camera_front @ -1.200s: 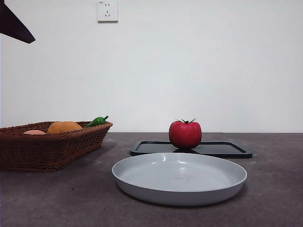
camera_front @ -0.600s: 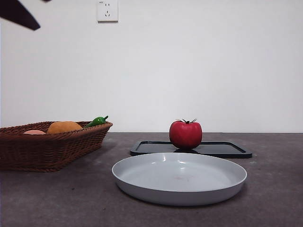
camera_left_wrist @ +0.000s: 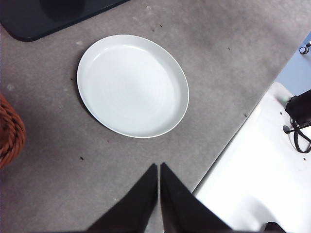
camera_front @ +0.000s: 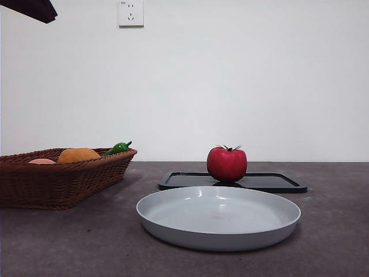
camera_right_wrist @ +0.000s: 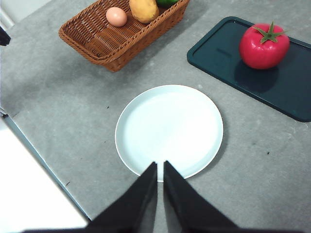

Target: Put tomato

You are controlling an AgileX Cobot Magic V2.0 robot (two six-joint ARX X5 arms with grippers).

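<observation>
Right now the tomato (camera_front: 226, 164) sits upright on the black tray (camera_front: 277, 183), stem up, w/ nothing touching it. Just in front of the tray is the white plate (camera_front: 218, 217), bare. Basket (camera_front: 57, 176) is off to the side, holding an orange fruit (camera_front: 78, 154), egg (camera_right_wrist: 116, 16) & green pepper (camera_front: 118, 148). Both grippers hang high over the worktop (camera_front: 334, 242): left gripper (camera_left_wrist: 159, 167) fingers together, right gripper (camera_right_wrist: 160, 166) fingers together, both holding nothing.

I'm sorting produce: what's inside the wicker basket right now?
The wicker basket holds a pale egg-like item, an orange-yellow fruit and a green pepper. The picture edge cuts off its far end, so anything more there is unseen.
</observation>
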